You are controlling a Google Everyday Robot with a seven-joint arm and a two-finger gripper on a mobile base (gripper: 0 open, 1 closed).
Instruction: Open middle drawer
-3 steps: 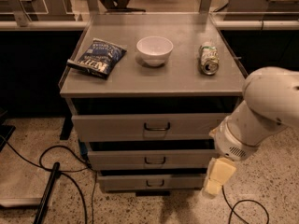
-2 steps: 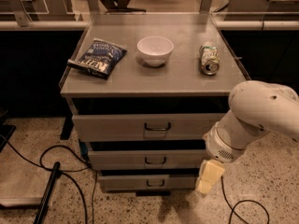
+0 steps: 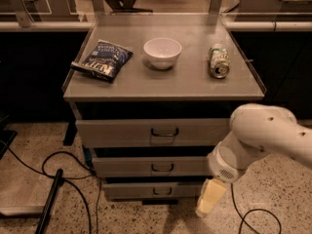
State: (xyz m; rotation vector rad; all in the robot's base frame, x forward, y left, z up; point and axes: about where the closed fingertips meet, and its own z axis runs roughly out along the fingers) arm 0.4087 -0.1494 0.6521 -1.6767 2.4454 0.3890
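Observation:
A grey metal cabinet has three drawer fronts, all closed. The middle drawer (image 3: 151, 166) is the second one, with a small dark loop handle (image 3: 162, 167) at its centre. My white arm comes in from the right. My gripper (image 3: 208, 201) hangs pointing down at the right front of the cabinet, level with the bottom drawer (image 3: 148, 190). It is to the right of and below the middle drawer's handle, apart from it. The top drawer (image 3: 146, 132) has a plain front under its handle.
On the cabinet top (image 3: 165, 84) lie a blue chip bag (image 3: 103, 60), a white bowl (image 3: 162, 52) and a green can (image 3: 219, 61) on its side. Black cables (image 3: 63, 179) trail on the speckled floor at the left, another cable (image 3: 253, 213) at the right.
My arm and gripper have moved left and a little down, closer to the cabinet's right front. The drawers have not moved.

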